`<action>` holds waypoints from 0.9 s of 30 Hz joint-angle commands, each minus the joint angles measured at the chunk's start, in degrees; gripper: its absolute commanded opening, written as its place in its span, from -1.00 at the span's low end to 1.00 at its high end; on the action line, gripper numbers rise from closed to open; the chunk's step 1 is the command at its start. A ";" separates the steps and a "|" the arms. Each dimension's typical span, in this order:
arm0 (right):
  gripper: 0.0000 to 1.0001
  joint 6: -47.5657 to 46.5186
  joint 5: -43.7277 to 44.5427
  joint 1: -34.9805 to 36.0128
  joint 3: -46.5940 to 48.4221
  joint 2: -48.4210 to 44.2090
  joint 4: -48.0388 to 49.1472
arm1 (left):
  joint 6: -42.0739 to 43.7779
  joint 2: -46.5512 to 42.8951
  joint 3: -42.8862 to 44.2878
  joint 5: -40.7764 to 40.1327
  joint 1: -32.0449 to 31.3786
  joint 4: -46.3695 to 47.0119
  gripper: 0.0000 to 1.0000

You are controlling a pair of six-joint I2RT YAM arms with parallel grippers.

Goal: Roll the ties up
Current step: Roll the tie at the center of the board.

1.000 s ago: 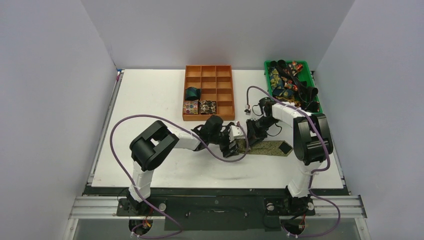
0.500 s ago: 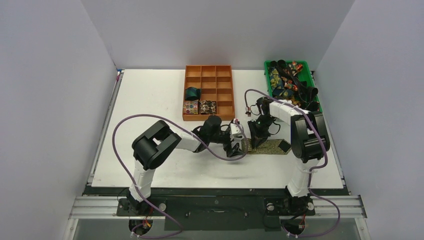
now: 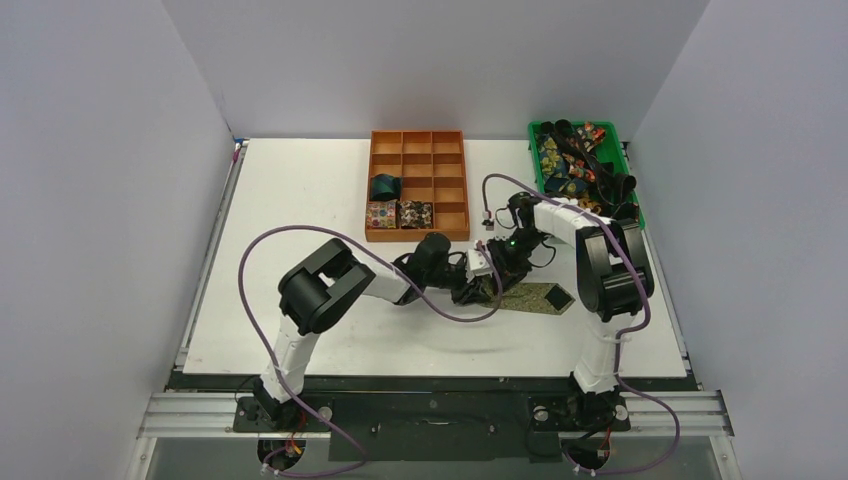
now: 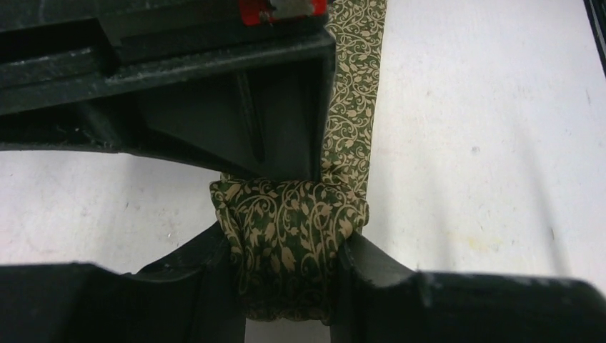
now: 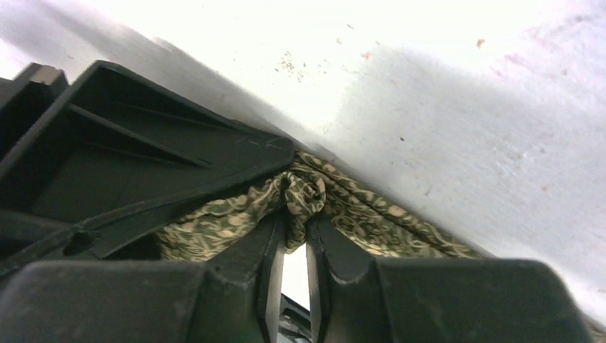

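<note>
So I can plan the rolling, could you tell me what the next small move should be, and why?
Probably the right tool should release its pinch and back off: the left tool grips the rolled end of the olive-gold tie on both sides, and flat tie lies unrolled on the table beyond it.

Rest of olive tie [image 4: 289, 229] beyond left wrist view's top edge

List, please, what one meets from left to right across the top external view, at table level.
left arm → orange compartment tray → olive patterned tie → green bin
</note>
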 commanded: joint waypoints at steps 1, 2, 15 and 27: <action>-0.50 -1.64 -5.94 -0.46 0.95 0.00 4.57 | 2.93 -4.41 -2.60 -4.09 -0.03 -12.38 -0.68; -0.41 -1.67 -6.86 -2.02 0.92 -1.69 4.09 | 3.06 -4.70 -2.87 -5.12 -0.07 -16.10 -0.70; -0.03 4.48 -19.85 -0.12 -2.24 -5.36 6.26 | 9.31 -5.29 -2.32 -11.58 -1.80 -26.85 -0.55; -1.00 -5.71 6.38 -2.14 -7.25 -4.18 -1.35 | 5.14 -9.66 -4.84 -7.09 0.04 -19.50 0.29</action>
